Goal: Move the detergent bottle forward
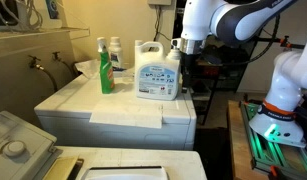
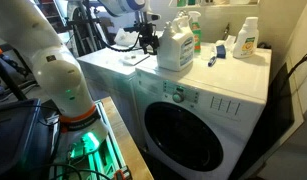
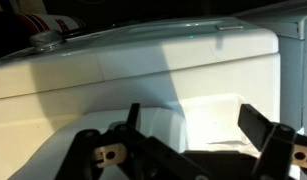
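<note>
The detergent bottle (image 1: pixel 156 72) is a large white jug with a blue-and-white label. It stands upright on the white washing machine top (image 1: pixel 113 110) and shows in both exterior views (image 2: pixel 176 47). My gripper (image 1: pixel 183 50) hangs close beside the jug's upper part, on the side away from the green spray bottle (image 1: pixel 105 68); whether it touches the jug I cannot tell. In an exterior view the gripper (image 2: pixel 146 38) is just left of the jug. In the wrist view the two fingers (image 3: pixel 193 125) stand apart with only a white surface between them.
A small white bottle (image 1: pixel 115 52) stands behind the spray bottle. A small white bottle with a yellow-orange label (image 2: pixel 248 38) stands near the wall. The machine's front edge (image 2: pixel 193 85) lies in front of the jug. A second appliance (image 1: pixel 23 140) stands nearby.
</note>
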